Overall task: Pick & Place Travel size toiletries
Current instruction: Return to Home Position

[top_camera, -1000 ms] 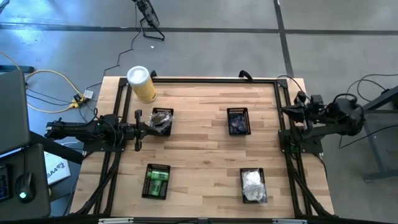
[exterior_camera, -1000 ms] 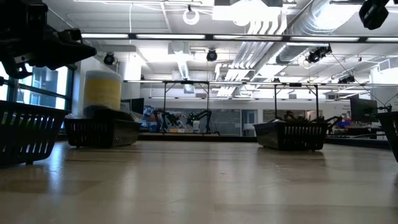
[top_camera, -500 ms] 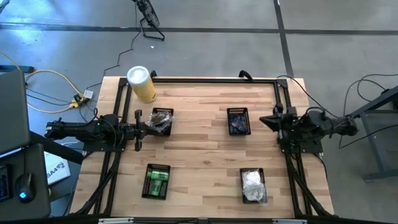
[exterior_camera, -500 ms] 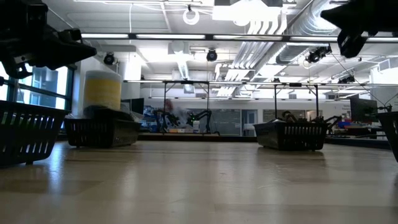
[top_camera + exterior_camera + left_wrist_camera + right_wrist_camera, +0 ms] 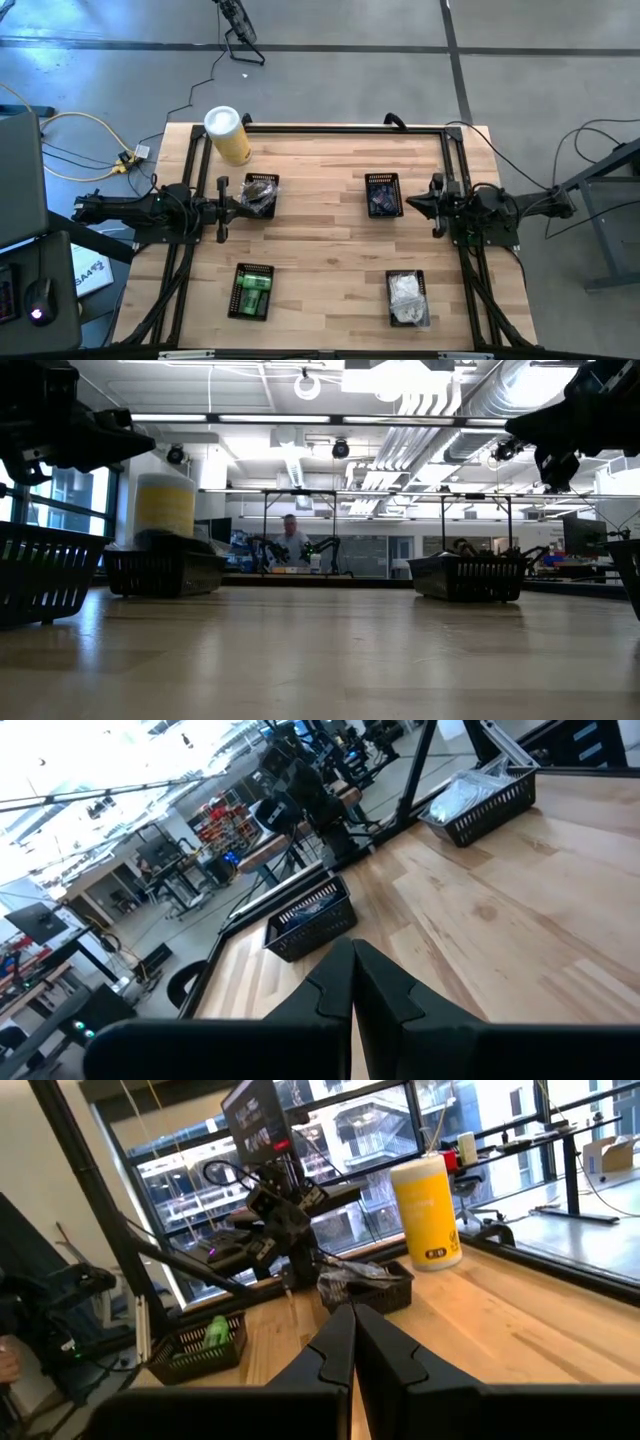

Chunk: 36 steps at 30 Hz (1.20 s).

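Observation:
Four black mesh baskets hold the toiletries. Silvery-clear packets fill the far-left basket (image 5: 260,193), dark blue tubes the far-right one (image 5: 383,194), green bottles the near-left one (image 5: 251,291), and white packets the near-right one (image 5: 407,298). My left gripper (image 5: 239,206) is shut, points level toward the table's right, and hovers at the left edge of the silvery-packet basket (image 5: 365,1285). My right gripper (image 5: 413,203) is shut, points level toward the table's left, and hangs just right of the blue-tube basket (image 5: 311,919). Both hold nothing, their fingertips closed in each wrist view (image 5: 352,982) (image 5: 352,1345).
A tall yellow canister (image 5: 227,135) with a white lid stands at the far left corner. A black frame (image 5: 320,128) runs along the table's edges. Bare wood lies between the four baskets. In the low view a person (image 5: 290,540) stands far off in the room beyond the table.
My right arm has unfolded from beyond the table's right edge. Its gripper has come down and gone toward the table's left, ending beside the blue-tube basket, still shut. The left arm and all baskets have kept still.

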Tool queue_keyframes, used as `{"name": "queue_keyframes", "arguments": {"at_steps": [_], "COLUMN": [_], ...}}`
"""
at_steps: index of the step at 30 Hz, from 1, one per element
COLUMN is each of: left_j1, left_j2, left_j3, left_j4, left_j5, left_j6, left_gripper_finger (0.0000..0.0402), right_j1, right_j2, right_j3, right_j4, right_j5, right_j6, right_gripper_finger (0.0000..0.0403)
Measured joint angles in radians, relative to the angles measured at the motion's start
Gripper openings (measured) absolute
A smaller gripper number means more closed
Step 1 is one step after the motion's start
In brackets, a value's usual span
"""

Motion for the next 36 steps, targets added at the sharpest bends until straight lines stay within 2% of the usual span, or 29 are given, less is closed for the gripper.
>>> {"name": "queue_keyframes", "arguments": {"at_steps": [14,36], "left_j1": [0.0,0.0], "left_j2": [0.0,0.0], "left_j3": [0.003,0.007], "left_j4": [0.012,0.013], "left_j5": [0.003,0.003], "left_j6": [-0.025,-0.025], "left_gripper_finger": [0.0,0.0], "right_j1": [0.0,0.0], "right_j2": [0.0,0.001], "right_j3": [-0.014,-0.014], "right_j4": [-0.077,-0.077], "right_j5": [0.0,0.0], "right_j6": [-0.003,-0.003], "right_gripper_finger": [0.0002,0.0002]}}
